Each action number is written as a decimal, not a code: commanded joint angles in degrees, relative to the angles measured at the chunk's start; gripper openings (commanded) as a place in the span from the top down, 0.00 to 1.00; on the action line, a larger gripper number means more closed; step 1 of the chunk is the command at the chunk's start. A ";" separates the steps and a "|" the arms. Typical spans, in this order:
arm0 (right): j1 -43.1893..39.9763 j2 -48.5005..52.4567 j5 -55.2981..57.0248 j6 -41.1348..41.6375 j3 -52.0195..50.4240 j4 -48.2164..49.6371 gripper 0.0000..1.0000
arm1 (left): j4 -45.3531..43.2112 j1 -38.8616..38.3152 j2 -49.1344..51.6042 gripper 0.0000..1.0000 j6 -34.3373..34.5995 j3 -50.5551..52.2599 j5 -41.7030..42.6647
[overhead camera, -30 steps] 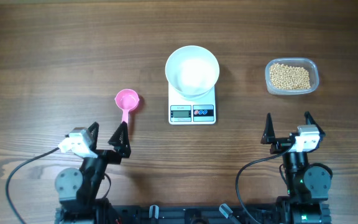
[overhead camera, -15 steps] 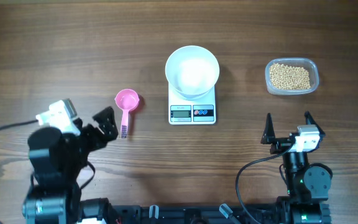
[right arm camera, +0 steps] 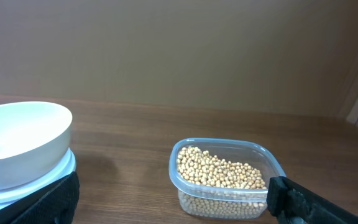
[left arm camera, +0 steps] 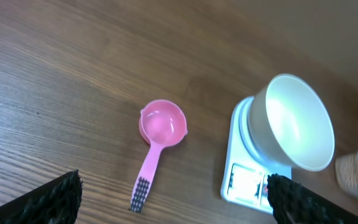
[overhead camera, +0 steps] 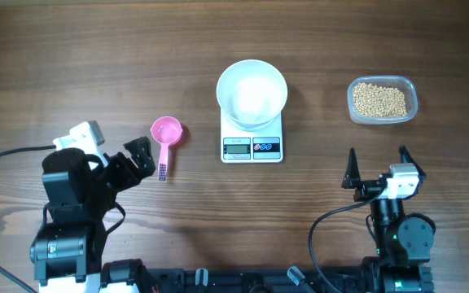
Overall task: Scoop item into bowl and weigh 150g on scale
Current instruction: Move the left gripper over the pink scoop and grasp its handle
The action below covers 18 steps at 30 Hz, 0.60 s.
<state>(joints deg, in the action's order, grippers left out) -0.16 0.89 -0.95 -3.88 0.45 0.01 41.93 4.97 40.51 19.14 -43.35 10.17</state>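
On table [overhead camera: 72,49] centre, bowl [overhead camera: 252,92] is sitting on scale [overhead camera: 252,147]; beans [overhead camera: 380,99] are lying in tub [overhead camera: 411,104] at right, their depth showing best from right wrist. Pink scoop [overhead camera: 166,134] is lying left, missing from that view. Left fingers [overhead camera: 141,151] and right fingers [overhead camera: 352,168] are standing wide, holding nothing.

1. You have one bowl [overhead camera: 252,92].
2. You have one scale [overhead camera: 252,148].
3. One pink scoop [overhead camera: 166,132].
4. One clear tub [overhead camera: 414,99], holding beans [overhead camera: 380,100] too many to count.
5. Two grippers: the left gripper [overhead camera: 139,159] and the right gripper [overhead camera: 377,167].
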 commanded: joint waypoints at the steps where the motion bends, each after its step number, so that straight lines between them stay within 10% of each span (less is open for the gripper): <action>1: -0.24 -0.46 0.96 0.85 -0.15 0.33 0.00 | 1.44 -0.85 2.54 0.00 -6.54 -1.01 2.56; 11: -0.24 -0.46 0.96 0.87 -0.15 0.33 0.00 | -0.61 -18.82 19.15 0.00 -3.63 -1.03 -20.17; 18: -0.24 -0.46 0.96 0.87 -0.15 0.31 0.00 | -5.49 -19.34 32.41 0.00 -3.26 -1.03 -20.50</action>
<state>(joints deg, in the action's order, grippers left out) -0.16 0.89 -0.97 -3.88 0.45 0.01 37.23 -14.15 69.30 15.00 -43.51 -8.38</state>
